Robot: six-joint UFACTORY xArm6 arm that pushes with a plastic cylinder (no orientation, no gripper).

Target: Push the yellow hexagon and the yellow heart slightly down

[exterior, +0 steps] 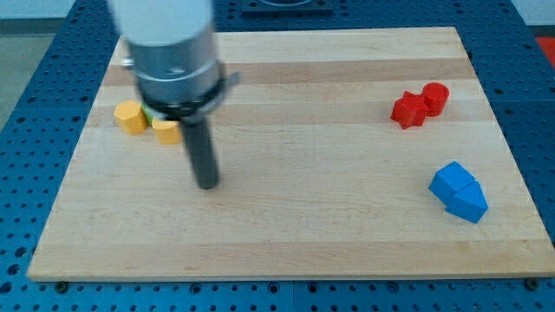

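The wooden bench (286, 234) fills most of the frame, a pale board lying on a blue perforated surface (35, 87) that shows around all its edges. There is no hand on this arm; it ends in a dark rod, and my tip (207, 185) rests on the board in the left half of the frame, a little below and to the right of the yellow blocks and apart from them.

The yellow hexagon (131, 116) sits in the upper left of the frame, near the bench's left edge. Just to its right is a second yellow block (166, 131), partly hidden behind the arm's grey housing (173, 61); its shape cannot be made out. A sliver of green (149, 113) shows between the two, too covered to tell what it is.

Below both yellow blocks the board runs bare down to the bottom edge.

At the upper right, two red blocks (419, 105) touch each other, set in from the right edge. Below them, at the lower right, two blue blocks (458, 191) lie pressed together, also close to the right edge.
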